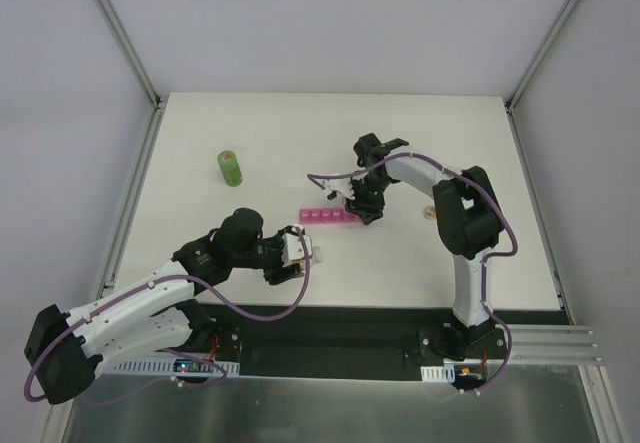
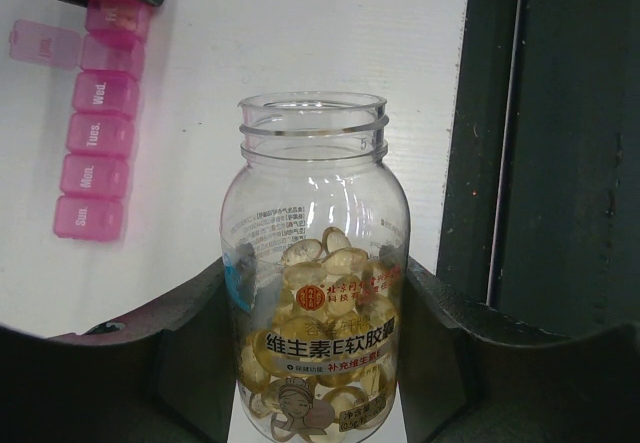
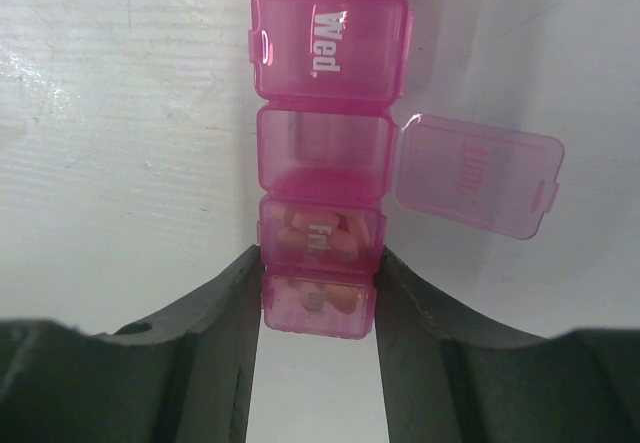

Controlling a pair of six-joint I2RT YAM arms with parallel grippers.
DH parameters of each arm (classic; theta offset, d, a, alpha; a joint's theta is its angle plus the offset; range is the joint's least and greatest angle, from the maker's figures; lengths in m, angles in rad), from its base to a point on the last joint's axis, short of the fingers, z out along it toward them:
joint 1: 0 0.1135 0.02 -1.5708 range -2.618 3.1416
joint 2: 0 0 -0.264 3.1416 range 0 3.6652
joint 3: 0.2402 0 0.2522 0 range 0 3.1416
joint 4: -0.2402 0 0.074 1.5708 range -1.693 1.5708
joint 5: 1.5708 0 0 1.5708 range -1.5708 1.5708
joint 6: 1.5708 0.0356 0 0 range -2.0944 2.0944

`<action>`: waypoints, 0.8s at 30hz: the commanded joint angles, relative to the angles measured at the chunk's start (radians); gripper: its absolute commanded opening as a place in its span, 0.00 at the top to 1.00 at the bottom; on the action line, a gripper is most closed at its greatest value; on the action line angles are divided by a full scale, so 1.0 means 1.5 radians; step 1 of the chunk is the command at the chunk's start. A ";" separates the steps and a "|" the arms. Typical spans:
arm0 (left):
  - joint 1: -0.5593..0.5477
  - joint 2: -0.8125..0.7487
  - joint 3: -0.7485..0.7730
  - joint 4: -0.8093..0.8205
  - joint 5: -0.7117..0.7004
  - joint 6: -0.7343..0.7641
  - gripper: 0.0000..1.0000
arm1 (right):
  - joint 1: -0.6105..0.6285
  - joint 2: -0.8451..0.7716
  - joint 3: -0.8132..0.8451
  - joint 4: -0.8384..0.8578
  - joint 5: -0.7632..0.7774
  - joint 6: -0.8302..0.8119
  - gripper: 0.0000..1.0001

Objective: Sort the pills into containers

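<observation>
My left gripper [image 1: 296, 253] is shut on a small clear bottle [image 2: 315, 263] with no cap, held upright-looking in the left wrist view; yellow-tan pills [image 2: 325, 308] heap inside it. The pink container strip [image 1: 330, 217] lies mid-table, and it also shows in the left wrist view [image 2: 95, 133]. My right gripper [image 3: 318, 298] is shut on the strip's end, its fingers [image 3: 200, 363] against both sides of the last two compartments. Those two hold pills [image 3: 318, 235]. The compartment beside them [image 3: 325, 153] is open, its lid [image 3: 478, 175] flipped aside; the "Wed." one is closed.
A green cylindrical bottle [image 1: 230, 167] stands at the back left. A small tan round piece [image 1: 428, 211] lies between the right gripper and that arm's elbow. The table's dark front edge [image 2: 560, 163] runs close to the clear bottle.
</observation>
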 commanded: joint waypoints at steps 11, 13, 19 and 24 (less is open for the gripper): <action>0.006 0.087 0.138 -0.132 0.045 -0.021 1.00 | -0.031 -0.125 -0.037 -0.055 -0.062 0.064 0.08; 0.006 0.088 0.142 -0.132 0.041 -0.023 1.00 | -0.035 -0.148 -0.040 -0.052 -0.079 0.090 0.08; 0.006 0.089 0.170 -0.138 0.028 -0.046 1.00 | -0.040 -0.231 -0.073 -0.025 -0.147 0.198 0.10; 0.006 0.127 0.258 -0.246 -0.001 -0.028 1.00 | -0.038 -0.250 -0.092 0.000 -0.236 0.398 0.18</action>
